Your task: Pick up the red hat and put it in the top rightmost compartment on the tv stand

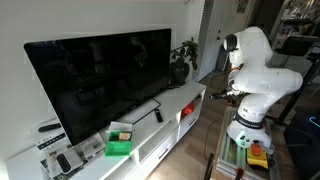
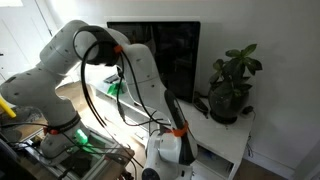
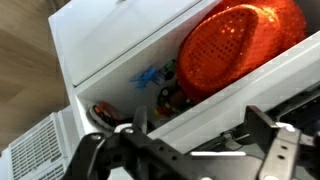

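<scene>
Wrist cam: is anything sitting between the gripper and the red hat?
Nothing visible does. The red hat lies in an open-fronted cubby of the tv stand, facing the open gripper. Some small blue and dark clutter lies beside the hat, not in front of it.

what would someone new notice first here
The sparkly red hat sits inside a white cubby in the wrist view, with the open gripper just in front of it. In an exterior view, the big black TV dominates the long white stand, with a green box in front of the screen.
</scene>
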### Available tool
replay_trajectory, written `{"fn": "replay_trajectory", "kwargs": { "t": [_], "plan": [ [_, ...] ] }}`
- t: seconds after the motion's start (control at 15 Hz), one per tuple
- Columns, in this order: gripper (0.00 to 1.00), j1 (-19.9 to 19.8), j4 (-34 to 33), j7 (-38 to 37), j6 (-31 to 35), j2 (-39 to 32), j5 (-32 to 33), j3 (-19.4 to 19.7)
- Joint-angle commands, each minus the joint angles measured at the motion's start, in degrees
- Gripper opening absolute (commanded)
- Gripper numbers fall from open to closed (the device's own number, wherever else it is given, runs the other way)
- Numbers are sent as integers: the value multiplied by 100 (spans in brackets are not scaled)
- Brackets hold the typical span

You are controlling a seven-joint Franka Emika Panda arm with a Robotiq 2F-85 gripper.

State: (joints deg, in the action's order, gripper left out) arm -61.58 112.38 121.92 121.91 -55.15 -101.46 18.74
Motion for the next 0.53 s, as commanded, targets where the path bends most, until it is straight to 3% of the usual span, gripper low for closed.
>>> {"fn": "replay_trajectory", "kwargs": {
  "t": [0.0,0.2,0.27,0.47],
  "plan": [
    [100,261,780,908,56,683,-537,328],
    [100,565,1175,1407,245,1054,-559,621],
    [100,403,687,986,-26,595,-413,552],
    [100,472,736,1002,-15,651,-408,606]
  ]
}}
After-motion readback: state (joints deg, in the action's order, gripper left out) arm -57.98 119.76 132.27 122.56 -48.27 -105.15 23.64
